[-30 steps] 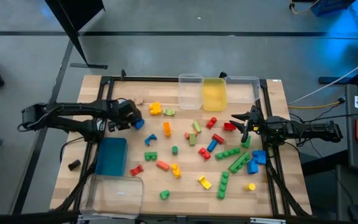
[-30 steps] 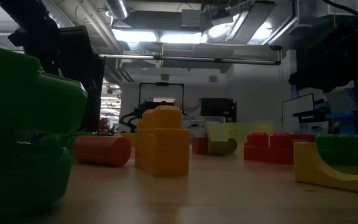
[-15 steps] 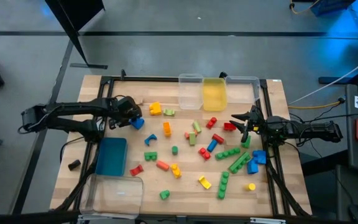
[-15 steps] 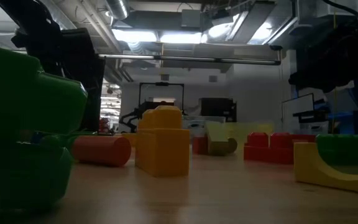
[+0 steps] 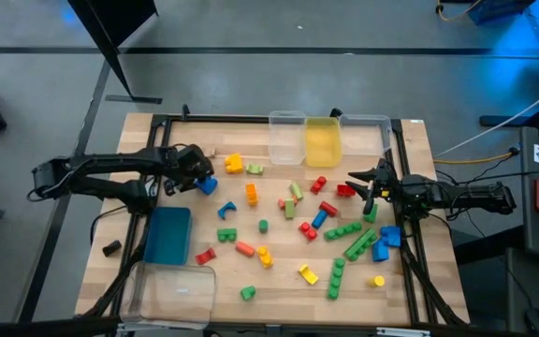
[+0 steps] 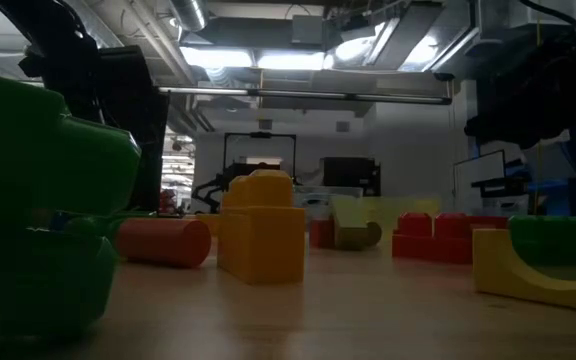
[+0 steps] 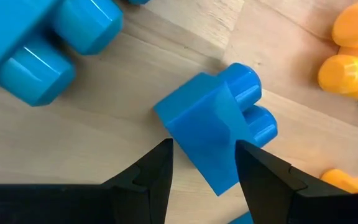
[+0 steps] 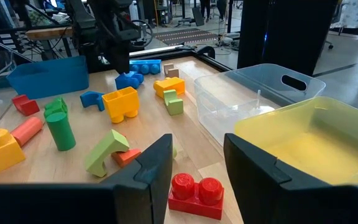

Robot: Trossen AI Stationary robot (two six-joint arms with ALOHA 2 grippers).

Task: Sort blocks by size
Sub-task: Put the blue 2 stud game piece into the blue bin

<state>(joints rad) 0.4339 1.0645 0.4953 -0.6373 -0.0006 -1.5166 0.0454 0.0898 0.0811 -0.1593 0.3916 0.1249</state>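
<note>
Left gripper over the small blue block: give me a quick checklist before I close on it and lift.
1. Left gripper open: ok, the fingers stand apart.
2. Small blue block between the fingers: ok, its body sits in the gap, studs pointing away from the wrist.
3. Squareness: not ok, the block lies skewed to the fingers, so it may twist when squeezed.
4. Neighbours: ok, the bigger blue block and the orange blocks lie apart from it.
5. Fingers down at block height: cannot tell.
6. Right gripper out of the way: ok, it waits near the table's right edge, open over a red block.
</note>
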